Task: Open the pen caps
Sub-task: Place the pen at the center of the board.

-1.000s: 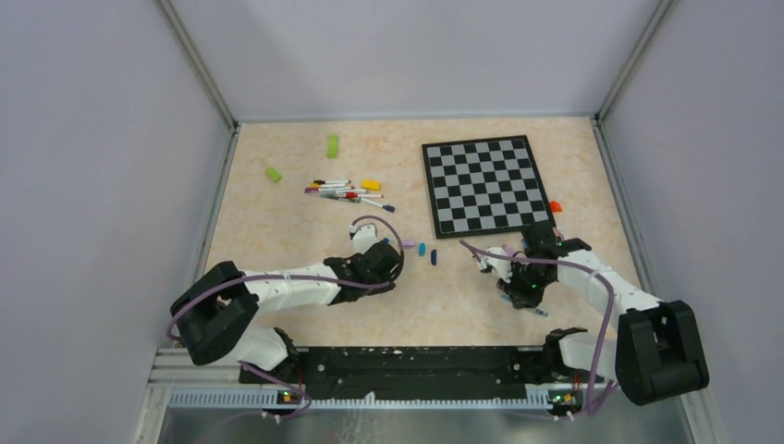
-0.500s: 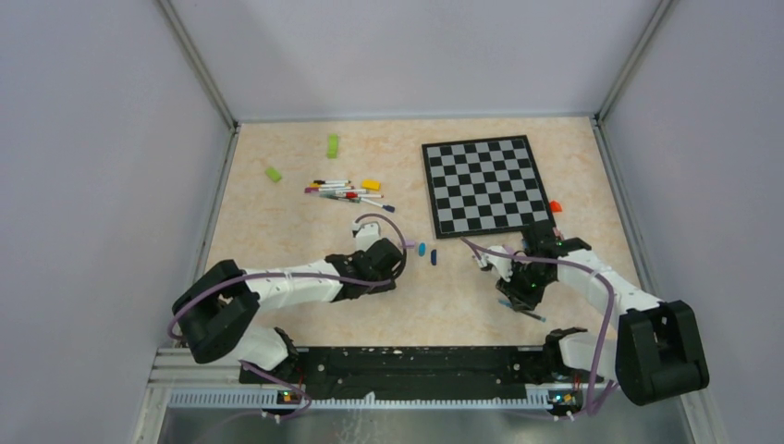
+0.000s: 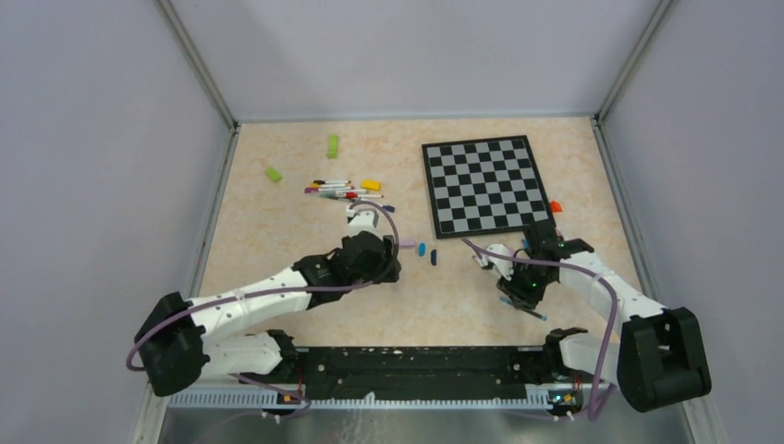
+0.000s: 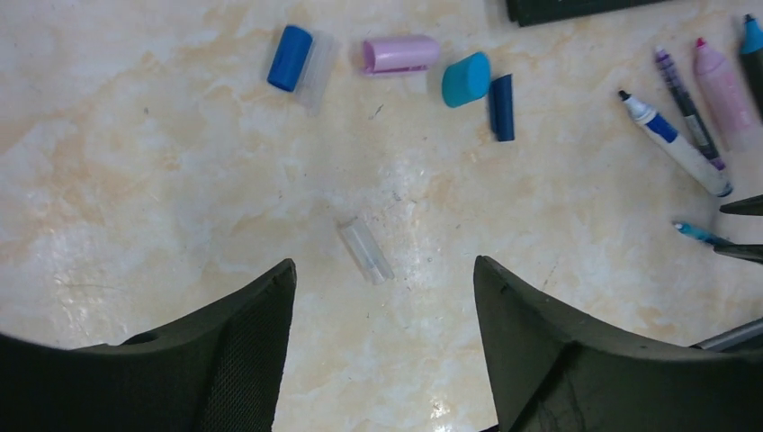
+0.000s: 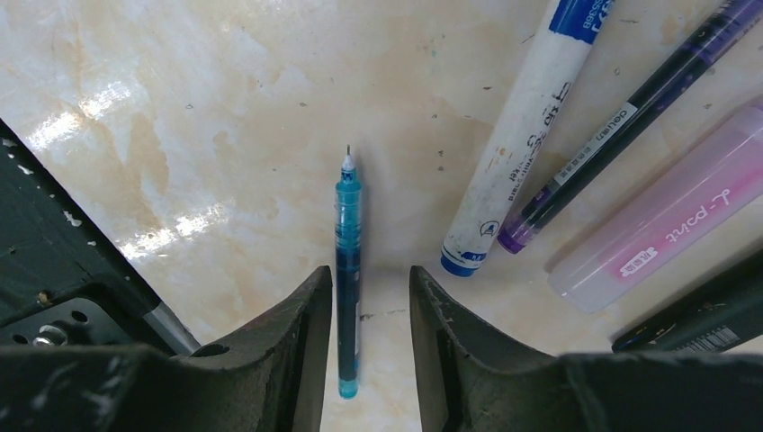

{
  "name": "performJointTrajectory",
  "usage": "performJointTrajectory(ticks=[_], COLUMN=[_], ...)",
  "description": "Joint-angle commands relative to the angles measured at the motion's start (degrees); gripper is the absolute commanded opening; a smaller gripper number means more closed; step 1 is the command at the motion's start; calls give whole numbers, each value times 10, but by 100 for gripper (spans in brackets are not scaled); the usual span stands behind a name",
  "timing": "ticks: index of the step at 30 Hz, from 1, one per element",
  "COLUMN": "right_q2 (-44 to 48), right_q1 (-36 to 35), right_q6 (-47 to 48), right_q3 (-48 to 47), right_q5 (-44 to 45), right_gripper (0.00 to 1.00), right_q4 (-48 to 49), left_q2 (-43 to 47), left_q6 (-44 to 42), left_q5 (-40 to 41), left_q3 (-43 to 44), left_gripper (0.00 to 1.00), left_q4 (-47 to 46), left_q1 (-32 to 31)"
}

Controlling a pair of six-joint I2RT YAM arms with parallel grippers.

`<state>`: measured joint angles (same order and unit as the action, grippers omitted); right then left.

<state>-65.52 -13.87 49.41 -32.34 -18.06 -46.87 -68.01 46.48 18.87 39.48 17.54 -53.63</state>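
One teal pen (image 5: 347, 270) between right end effector (image 5: 370, 270) fingers; chessboard (image 3: 484, 185) corner near.

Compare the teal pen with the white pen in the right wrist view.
The teal pen is thin and see-through; the white pen is thicker, opaque and printed. The teal pen lies between the fingers of the right tool, pointing up the frame; the white pen lies outside them, slanted. The teal pen's bare needle tip shows; the white pen's far end runs out of frame. Both lie flat on the table.
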Motion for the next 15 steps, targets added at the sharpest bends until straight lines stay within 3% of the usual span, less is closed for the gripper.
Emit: performJointTrajectory(ticks=[1,10,15], right_q2=[20,37,53], right_q1=[-6,-5,-5], right_q6=[-1,2,-19], right_q3=[-35,-96,-186], right_q5=[-11,-38,-89], right_gripper=[36,38,38], right_q4=[-9,-60,-88], left_q2=[63,134,143], left_q6=[-89,-170,-229], left_q5=[0,-23,-87], left_q3=[-19,-34,-21], left_gripper=[77,85,90], left_q4=[-47,-64,-82], left_q1=[8,50,144])
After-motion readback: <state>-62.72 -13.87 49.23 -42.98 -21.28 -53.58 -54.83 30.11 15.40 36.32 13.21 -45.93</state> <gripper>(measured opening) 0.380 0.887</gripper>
